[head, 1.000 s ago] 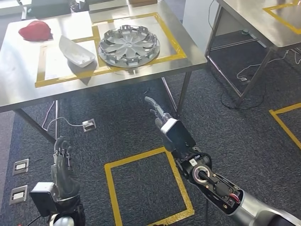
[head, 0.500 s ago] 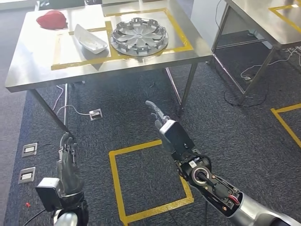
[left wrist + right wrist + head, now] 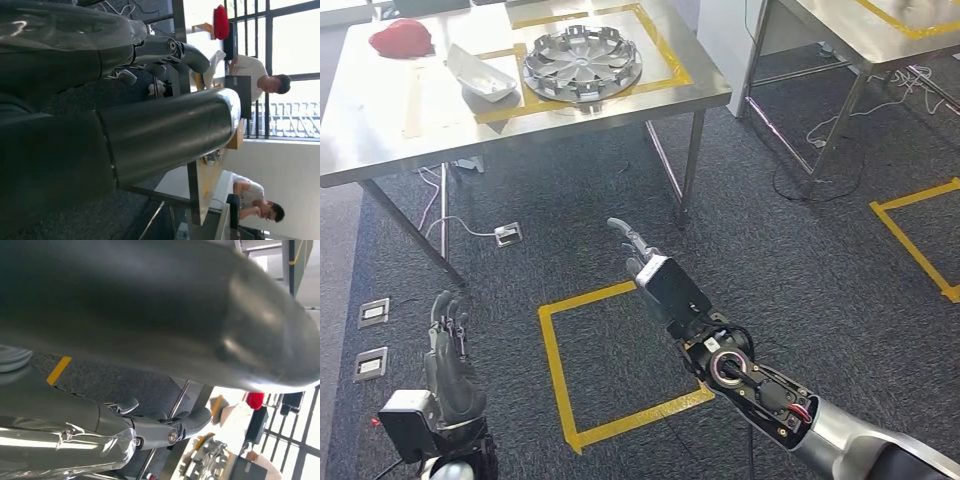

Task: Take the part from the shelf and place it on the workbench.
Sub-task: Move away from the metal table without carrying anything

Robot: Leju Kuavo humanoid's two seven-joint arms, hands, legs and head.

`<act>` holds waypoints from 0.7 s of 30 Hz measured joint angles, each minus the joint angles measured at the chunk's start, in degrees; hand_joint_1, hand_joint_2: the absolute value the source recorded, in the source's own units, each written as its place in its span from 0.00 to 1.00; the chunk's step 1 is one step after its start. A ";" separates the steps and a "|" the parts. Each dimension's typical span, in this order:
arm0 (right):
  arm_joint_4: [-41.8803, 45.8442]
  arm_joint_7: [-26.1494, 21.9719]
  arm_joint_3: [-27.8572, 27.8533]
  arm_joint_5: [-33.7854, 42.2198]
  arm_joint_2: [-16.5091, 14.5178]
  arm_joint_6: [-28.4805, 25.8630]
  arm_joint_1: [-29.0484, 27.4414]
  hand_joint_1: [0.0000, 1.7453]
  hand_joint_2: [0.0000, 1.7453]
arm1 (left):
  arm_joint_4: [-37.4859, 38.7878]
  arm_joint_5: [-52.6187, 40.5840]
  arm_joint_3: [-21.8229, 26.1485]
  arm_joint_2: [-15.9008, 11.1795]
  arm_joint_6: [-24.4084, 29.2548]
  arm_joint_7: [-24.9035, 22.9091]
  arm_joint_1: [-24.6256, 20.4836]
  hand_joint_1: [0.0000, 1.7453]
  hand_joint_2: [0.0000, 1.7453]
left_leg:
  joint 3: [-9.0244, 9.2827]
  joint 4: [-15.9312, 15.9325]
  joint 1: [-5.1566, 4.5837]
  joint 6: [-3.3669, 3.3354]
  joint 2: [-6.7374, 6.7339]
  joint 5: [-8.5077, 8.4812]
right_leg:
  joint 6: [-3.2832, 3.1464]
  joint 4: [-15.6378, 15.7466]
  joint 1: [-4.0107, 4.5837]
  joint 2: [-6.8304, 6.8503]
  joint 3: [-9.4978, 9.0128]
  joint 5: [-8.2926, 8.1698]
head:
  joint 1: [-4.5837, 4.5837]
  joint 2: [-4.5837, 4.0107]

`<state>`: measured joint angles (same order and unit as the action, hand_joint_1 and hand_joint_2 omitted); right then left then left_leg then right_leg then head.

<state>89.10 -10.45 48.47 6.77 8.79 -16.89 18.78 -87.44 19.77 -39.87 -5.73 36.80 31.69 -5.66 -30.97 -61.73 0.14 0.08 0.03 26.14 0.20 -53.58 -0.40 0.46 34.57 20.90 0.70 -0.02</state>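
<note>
Both hands were empty, fingers apart: the left hand [image 3: 448,360] low over the carpet, the right hand [image 3: 641,255] stretched forward. The silver wheel cover [image 3: 583,64] lay on the steel workbench [image 3: 380,140], beside a white part [image 3: 480,75]

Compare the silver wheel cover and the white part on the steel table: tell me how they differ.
The wheel cover is round, silver and spoked with a notched rim; the white part is elongated, smooth and plain. The wheel cover is clearly the larger. It lies inside the right-hand yellow-taped square, while the white part sits to its left, across the tape line between the squares. Both rest on the same steel table, untouched by either hand.
</note>
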 joint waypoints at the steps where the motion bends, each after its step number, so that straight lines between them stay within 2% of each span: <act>1: 0.01 0.00 0.02 0.01 -0.01 -0.02 0.00 0.00 0.00 | -0.01 0.04 0.00 0.00 -0.01 0.00 -0.04 0.00 0.00 | 1.83 2.35 -0.08 -0.24 0.01 0.44 | 0.07 -0.02 0.00 -0.02 0.13 -0.21 | 0.00 0.00; 2: 0.01 0.00 0.03 0.01 -0.02 -0.03 0.01 0.00 0.00 | -0.01 0.05 0.00 0.00 -0.01 0.00 -0.07 0.00 0.00 | 2.66 3.40 -0.11 -0.36 0.01 0.83 | 0.11 -0.04 -0.02 -0.02 0.17 -0.30 | 0.00 0.00; 4: 0.01 0.00 0.04 0.01 -0.02 -0.04 0.01 0.00 0.00 | -0.02 0.05 0.00 0.00 -0.01 0.00 -0.07 0.00 0.00 | 2.95 3.76 -0.14 -0.39 0.00 0.96 | 0.14 -0.05 0.02 -0.02 0.20 -0.31 | 0.00 0.00; 5: 0.01 0.00 0.05 0.01 -0.02 -0.07 0.02 0.00 0.00 | -0.07 0.06 0.00 0.00 -0.01 0.03 -0.11 0.00 0.00 | 3.80 5.31 -0.22 -0.46 -0.01 1.43 | 0.23 -0.06 0.10 -0.02 0.27 -0.42 | 0.01 0.00; 6: 0.00 -0.01 0.06 0.01 -0.02 -0.10 0.04 0.00 0.00 | -0.11 0.09 0.00 0.00 -0.01 0.07 -0.17 0.00 0.00 | 4.59 6.81 -0.32 -0.57 -0.01 1.90 | 0.38 -0.05 0.16 -0.01 0.37 -0.66 | 0.04 0.00; 7: -0.02 0.01 0.14 0.01 -0.02 -0.16 0.06 0.00 0.00 | -0.15 0.20 0.00 0.01 -0.01 0.12 -0.17 0.00 0.00 | 5.00 8.33 -0.31 -1.01 -0.10 1.90 | 0.83 -0.33 0.16 -0.08 0.74 -0.70 | 0.06 0.00; 8: -0.05 0.02 0.22 0.01 -0.02 -0.21 0.08 0.00 0.00 | -0.19 0.32 0.00 0.01 -0.01 0.16 -0.16 0.00 0.00 | 5.05 9.67 -0.28 -1.58 -0.20 1.65 | 1.34 -2.17 0.09 -0.15 1.67 0.45 | 0.25 0.00; 10: -0.15 0.04 0.38 0.01 -0.02 -0.28 -0.03 0.00 0.00 | -0.19 0.57 0.00 0.02 0.00 0.19 0.00 0.00 0.00 | 3.49 9.78 -0.10 -2.56 -0.39 0.07 | 2.35 -9.70 -0.17 -0.31 4.66 5.04 | 0.78 0.00; 11: -0.23 0.05 0.39 0.01 -0.02 -0.30 -0.14 0.00 0.00 | -0.19 0.63 0.00 0.01 0.00 0.18 0.06 0.00 0.00 | 2.82 9.73 -0.09 -2.65 -0.41 -0.43 | 2.58 -14.31 -0.25 -0.30 6.09 7.66 | 1.12 0.00; 12: -0.31 0.05 0.42 0.01 -0.02 -0.31 -0.28 0.00 0.00 | -0.19 0.71 0.00 0.01 0.01 0.17 0.14 0.00 0.00 | 2.24 9.64 -0.08 -2.58 -0.41 -0.83 | 2.74 -17.13 -0.33 -0.30 6.65 8.95 | 1.33 0.00; 13: -0.38 0.06 0.45 0.01 -0.02 -0.31 -0.40 0.00 0.00 | -0.19 0.78 0.00 0.01 0.05 0.17 0.21 0.00 0.00 | 1.71 9.51 -0.07 -2.48 -0.40 -1.15 | 2.85 -17.71 -0.42 -0.29 6.06 9.12 | 1.52 0.00; 14: -0.43 0.07 0.49 0.01 -0.02 -0.31 -0.47 0.00 0.00 | -0.19 0.86 0.00 0.00 0.10 0.17 0.27 0.00 0.00 | 1.27 9.30 -0.05 -2.35 -0.39 -1.39 | 2.88 -15.79 -0.53 -0.28 4.23 8.26 | 1.73 0.00; 15: -0.44 0.07 0.52 0.01 -0.02 -0.31 -0.48 0.00 0.00 | -0.19 0.93 0.00 0.01 0.19 0.17 0.29 0.00 0.00 | 0.91 9.00 -0.02 -2.22 -0.37 -1.53 | 2.87 -11.93 -0.64 -0.28 1.44 6.77 | 1.91 0.00; 17: -0.45 0.04 0.56 0.01 -0.02 -0.29 -0.43 0.00 0.00 | -0.20 1.00 0.00 0.01 0.33 0.20 0.29 0.00 0.00 | 0.23 8.23 -0.11 -1.80 -0.36 -1.65 | 2.62 -3.76 -0.62 -0.32 -3.67 4.99 | 2.26 0.00; 18: -0.45 0.02 0.57 0.01 -0.02 -0.27 -0.44 0.00 0.00 | -0.21 1.02 0.00 0.01 0.40 0.24 0.28 0.00 0.00 | -0.10 7.93 -0.18 -1.52 -0.36 -1.75 | 2.39 -1.53 -0.51 -0.36 -4.84 4.77 | 2.32 0.00; 20: -0.46 0.00 0.61 0.01 -0.02 -0.25 -0.55 0.00 0.00 | -0.21 1.06 0.00 0.00 0.49 0.33 0.29 0.00 0.00 | -0.66 7.61 -0.28 -0.95 -0.39 -1.94 | 1.77 -0.60 -0.32 -0.44 -4.86 4.80 | 2.21 0.00; 21: -0.46 0.00 0.63 0.01 -0.02 -0.25 -0.59 0.00 0.00 | -0.21 1.07 0.00 -0.02 0.54 0.38 0.31 0.00 0.00 | -0.79 7.63 -0.27 -1.23 -0.41 -1.86 | 1.58 -0.63 -0.31 -0.46 -4.69 4.73 | 2.04 0.00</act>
<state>88.64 -10.45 49.11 6.78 8.77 -17.14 18.19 -87.65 20.85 -39.87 -5.74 37.33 32.08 -5.35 -31.76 -54.09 -0.13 -1.15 -0.38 24.28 1.78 -54.21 -0.70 0.00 29.89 25.63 2.74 -0.02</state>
